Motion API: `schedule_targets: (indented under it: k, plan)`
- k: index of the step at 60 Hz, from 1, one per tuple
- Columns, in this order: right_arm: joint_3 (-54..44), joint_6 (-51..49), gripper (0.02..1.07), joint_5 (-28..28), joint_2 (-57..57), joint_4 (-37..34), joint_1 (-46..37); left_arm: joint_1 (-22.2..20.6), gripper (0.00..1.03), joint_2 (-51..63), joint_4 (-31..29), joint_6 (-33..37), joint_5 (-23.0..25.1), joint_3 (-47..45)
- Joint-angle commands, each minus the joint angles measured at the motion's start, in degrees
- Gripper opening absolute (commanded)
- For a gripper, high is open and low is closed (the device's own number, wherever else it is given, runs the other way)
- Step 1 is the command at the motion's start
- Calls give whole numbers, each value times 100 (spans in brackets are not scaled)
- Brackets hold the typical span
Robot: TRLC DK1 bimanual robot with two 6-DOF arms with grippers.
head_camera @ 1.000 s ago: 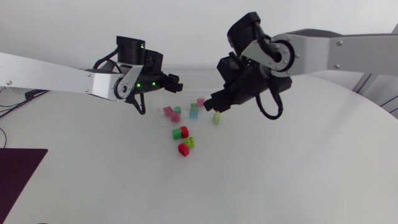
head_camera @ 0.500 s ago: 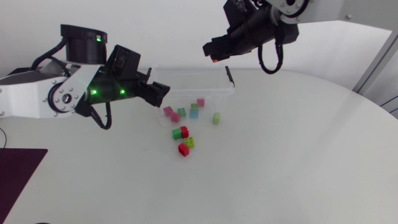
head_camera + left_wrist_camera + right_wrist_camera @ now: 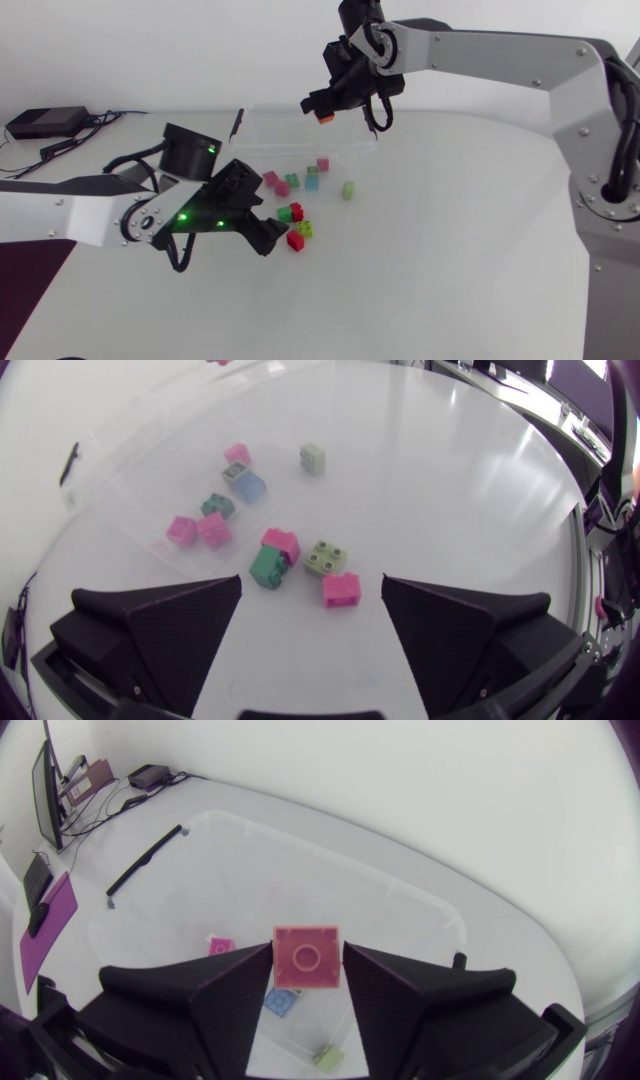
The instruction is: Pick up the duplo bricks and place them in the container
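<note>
My right gripper [image 3: 307,965] is clamped on a square orange brick [image 3: 305,958] and hangs over the open top of the clear container [image 3: 370,141], which sits near the far edge of the table [image 3: 460,260]. As I judge it, the drop is straight down. That arm stretches in long from the right edge, wrist tipped downward. My left gripper [image 3: 312,588] is spread wide and holding nothing, low over the table, with a loose red brick [image 3: 295,240] just ahead of its fingers.
</note>
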Motion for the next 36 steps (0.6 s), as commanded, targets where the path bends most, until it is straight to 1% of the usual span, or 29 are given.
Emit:
schedule_targets:
  k: [1, 4, 8, 20, 30, 36]
  plan:
    - [255, -82, 95, 90, 259, -76, -47, -112, 98, 484, 59, 162, 57, -7]
    - [246, -82, 102, 98, 251, -85, -55, -182, 97, 739, 68, 206, 57, 64]
    - [88, -64, 102, 90, 84, -76, -64, -217, 96, 968, 94, 215, 57, 178]
    - [-993, -64, 102, 63, -892, 267, -73, -297, 96, 1319, 94, 180, 57, 477]
    - [-2461, -82, 102, 19, -2201, 662, -99, -367, 96, 1776, 94, 171, 57, 776]
    - [-3261, -73, 102, -51, -2993, 794, -205, -367, 93, 1926, 94, 171, 57, 881]
